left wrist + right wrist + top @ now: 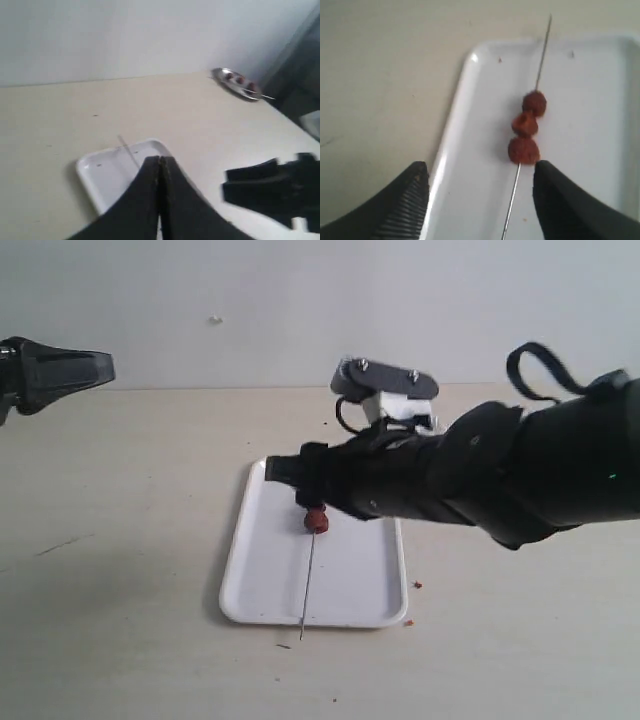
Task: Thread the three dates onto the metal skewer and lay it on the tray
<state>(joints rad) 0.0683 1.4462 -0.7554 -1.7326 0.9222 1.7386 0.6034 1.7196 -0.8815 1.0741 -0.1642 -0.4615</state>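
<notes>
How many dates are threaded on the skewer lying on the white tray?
3. They sit in a close row on the metal skewer, on the tray: near date nearest the right gripper, middle date, far date. None seems hidden.

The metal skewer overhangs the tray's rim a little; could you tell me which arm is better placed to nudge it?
Right, probably: the right fingers stand open astride the metal skewer and the three dates on the tray, while the left fingers are shut, well off to the tray's side.
</notes>
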